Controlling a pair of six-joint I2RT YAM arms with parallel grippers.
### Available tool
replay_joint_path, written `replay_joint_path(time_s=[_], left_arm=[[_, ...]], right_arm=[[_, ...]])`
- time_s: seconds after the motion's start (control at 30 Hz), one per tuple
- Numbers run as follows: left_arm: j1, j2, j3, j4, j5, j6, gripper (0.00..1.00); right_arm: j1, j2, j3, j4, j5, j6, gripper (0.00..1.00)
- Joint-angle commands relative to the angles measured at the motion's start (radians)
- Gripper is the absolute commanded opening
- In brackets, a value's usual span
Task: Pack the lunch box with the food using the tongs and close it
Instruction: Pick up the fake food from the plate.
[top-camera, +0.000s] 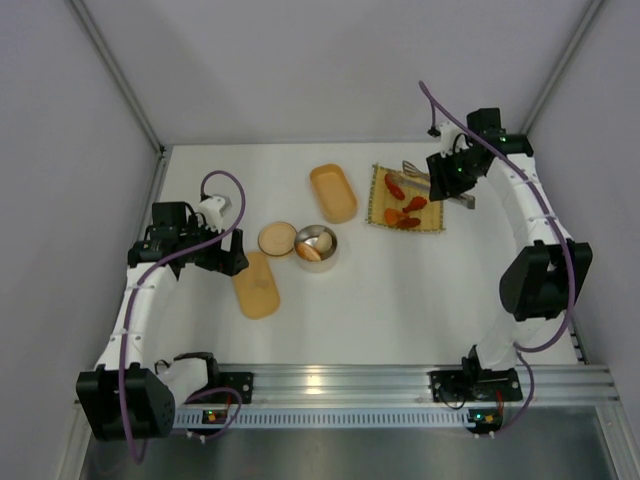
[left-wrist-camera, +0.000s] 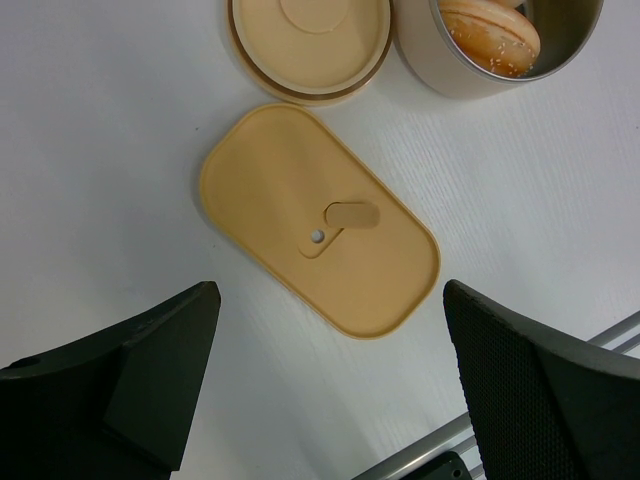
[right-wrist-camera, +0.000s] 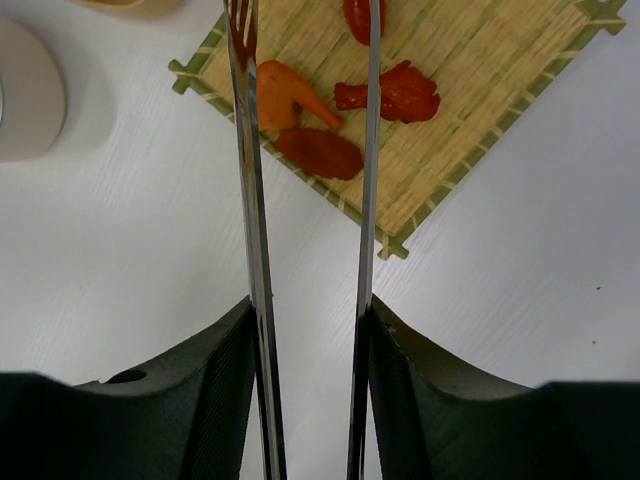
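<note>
Tongs (right-wrist-camera: 252, 220) sit pinched in my right gripper (right-wrist-camera: 310, 310), tips over food (right-wrist-camera: 320, 152) on the mat (right-wrist-camera: 470, 110) at the frame's top, perhaps touching it. My left gripper (left-wrist-camera: 330, 295) hangs spread wide above the lid (left-wrist-camera: 300, 190).

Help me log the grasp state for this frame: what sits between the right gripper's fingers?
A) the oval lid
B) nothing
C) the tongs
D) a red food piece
C: in the right wrist view, both slim metal arms of the tongs run out between the fingers of the right gripper, which press on them from either side, with the tong tips reaching over the woven mat.
</note>
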Motion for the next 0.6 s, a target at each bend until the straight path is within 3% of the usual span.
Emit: replay_joint_path(time_s=[0.0, 0.3, 0.57], left_arm=[[-0.001, 0.006, 0.033, 0.021, 0.018, 0.009, 0.98], [-0.001, 0.001, 0.012, 0.030, -0.005, 0.022, 0.98], [-0.001, 0.012, -0.007, 0.039, -0.014, 0.023, 0.98]], right_arm=[[0.011, 0.074, 0.083, 0.093, 0.086, 0.028, 0.43], [0.011, 0.234, 0.187, 0.124, 0.109, 0.079, 0.49], [0.025, 0.272, 0.160, 0.147, 0.083, 0.079, 0.49]])
